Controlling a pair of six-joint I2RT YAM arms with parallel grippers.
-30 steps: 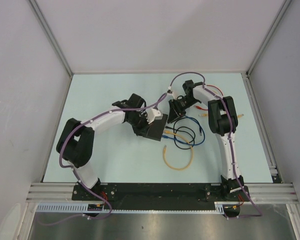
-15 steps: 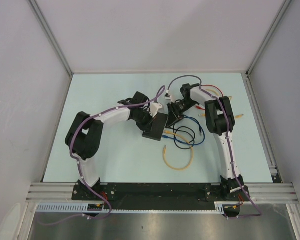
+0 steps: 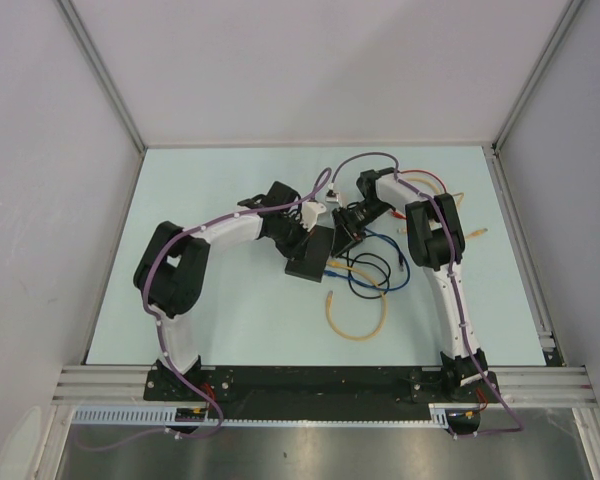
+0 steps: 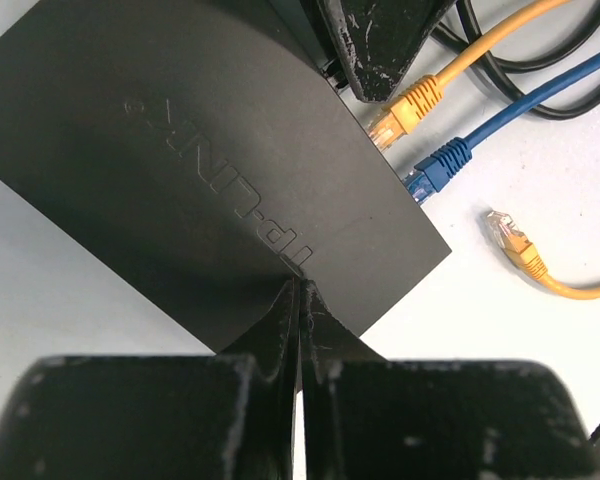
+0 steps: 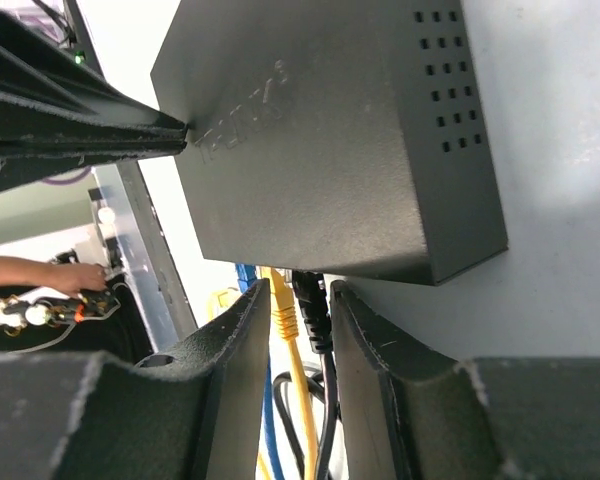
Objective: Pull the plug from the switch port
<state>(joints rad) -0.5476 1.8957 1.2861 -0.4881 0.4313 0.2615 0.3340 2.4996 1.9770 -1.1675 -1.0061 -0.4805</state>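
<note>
On the worktop (image 3: 230, 320) the black plug (image 5: 311, 305) is not out of the switch (image 4: 200, 170) yet; the left tool (image 4: 300, 290), fingers together, rests on the switch, and the right tool (image 5: 300, 288) sits with fingers apart around the plug.

My left arm's elbow now sits farther right than a second ago. Its black left gripper (image 3: 300, 233) rests on the switch (image 3: 311, 255), a flat black box. My black right gripper (image 3: 343, 228) is up against the box, and its fingers have come closer together.
</note>
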